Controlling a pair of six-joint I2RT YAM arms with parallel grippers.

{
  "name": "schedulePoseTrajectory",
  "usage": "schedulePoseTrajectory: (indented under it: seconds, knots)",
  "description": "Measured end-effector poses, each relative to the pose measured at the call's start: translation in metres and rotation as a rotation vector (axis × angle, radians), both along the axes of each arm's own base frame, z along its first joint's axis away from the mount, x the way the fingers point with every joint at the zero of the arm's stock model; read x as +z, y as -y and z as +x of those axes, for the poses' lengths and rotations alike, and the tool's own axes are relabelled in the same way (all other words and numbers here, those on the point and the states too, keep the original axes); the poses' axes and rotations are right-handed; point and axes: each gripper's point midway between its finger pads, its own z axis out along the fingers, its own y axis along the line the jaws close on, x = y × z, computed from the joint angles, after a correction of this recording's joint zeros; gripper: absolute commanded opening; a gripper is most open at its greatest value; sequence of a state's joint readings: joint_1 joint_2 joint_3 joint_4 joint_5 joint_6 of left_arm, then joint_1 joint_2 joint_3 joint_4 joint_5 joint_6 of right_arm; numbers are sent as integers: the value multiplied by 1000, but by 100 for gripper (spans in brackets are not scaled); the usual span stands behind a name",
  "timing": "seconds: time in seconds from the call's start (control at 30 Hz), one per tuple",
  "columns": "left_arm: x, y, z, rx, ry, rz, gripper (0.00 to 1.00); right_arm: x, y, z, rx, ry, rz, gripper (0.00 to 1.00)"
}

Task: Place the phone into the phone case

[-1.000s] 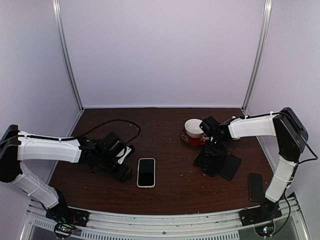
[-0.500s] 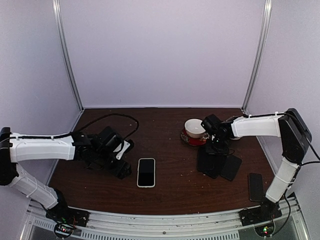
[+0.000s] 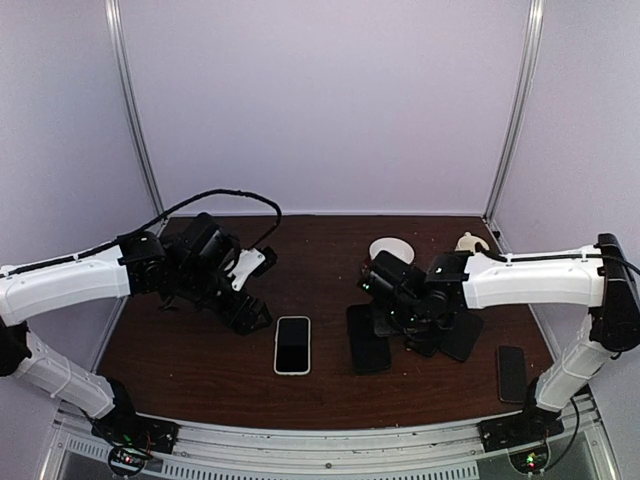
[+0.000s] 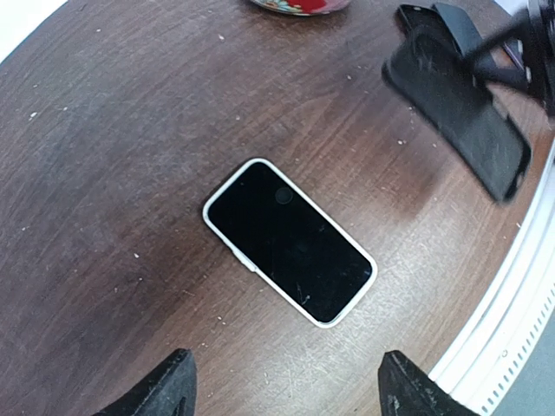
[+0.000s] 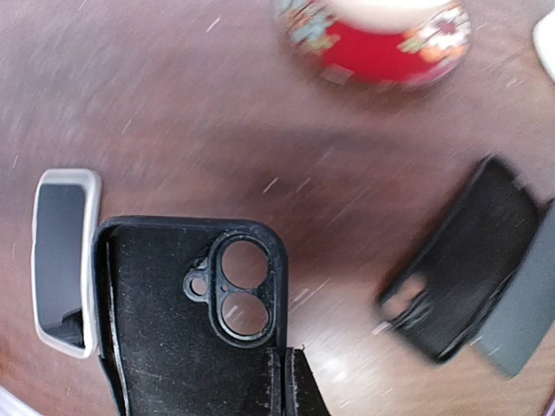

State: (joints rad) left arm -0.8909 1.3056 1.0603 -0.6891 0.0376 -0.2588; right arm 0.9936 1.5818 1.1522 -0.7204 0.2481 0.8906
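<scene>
Two arms are seen over a dark brown wooden table (image 3: 330,400). The white-rimmed phone with a black screen (image 3: 292,344) is laid flat, face up, at lower centre of the top view, and is touched by nothing. The left gripper (image 4: 290,390) is held released just left of it, its fingers spread wide along the bottom edge of the left wrist view. Just right of the phone, the black phone case with twin camera holes (image 5: 186,321) is pinched at one edge by the clenched right gripper (image 5: 286,381), with its hollow side turned to the wrist camera. A red-and-white cup (image 5: 373,30) and further black cases (image 5: 464,260) are seen toward the upper right.
</scene>
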Motion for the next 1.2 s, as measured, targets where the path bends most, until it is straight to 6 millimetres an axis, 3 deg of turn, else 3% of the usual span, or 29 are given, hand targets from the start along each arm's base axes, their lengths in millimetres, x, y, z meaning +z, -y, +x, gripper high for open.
schedulePoseTrajectory:
  seconds: [0.07,0.2,0.37,0.47,0.67,0.83,0.93,1.03,1.1,1.17,1.2]
  knots:
    - [-1,1,-2,-12,-8,1,76,-8,-15,-17,20,-16,7,0]
    - [-5,0,-6,-23,-29,14,76,-34,-24,-32,-3,-54,5,0]
    - [-5,-1,-6,-28,-23,18,76,-77,-11,-45,-77,-104,-2,0]
    - [-5,-1,-6,-30,-22,19,76,-90,-2,-49,-113,-121,-12,0]
    - [-3,0,-4,-33,-18,29,76,-93,-5,-48,-140,-121,10,48]
    - [-4,0,-1,-36,-10,42,76,-79,5,-46,-133,-124,-17,56]
    - [-9,0,1,-38,-13,57,76,-49,34,-31,-180,-100,1,69]
    - [-13,-3,4,-32,-20,67,76,-19,90,-4,-308,-44,44,74]
    - [-13,-5,6,-26,-24,69,76,-18,145,7,-427,-36,15,75]
    - [-13,-6,7,-23,-26,69,76,-32,181,4,-496,-66,-39,75]
    - [-13,-7,7,-22,-26,69,76,-41,191,0,-512,-94,-54,81]
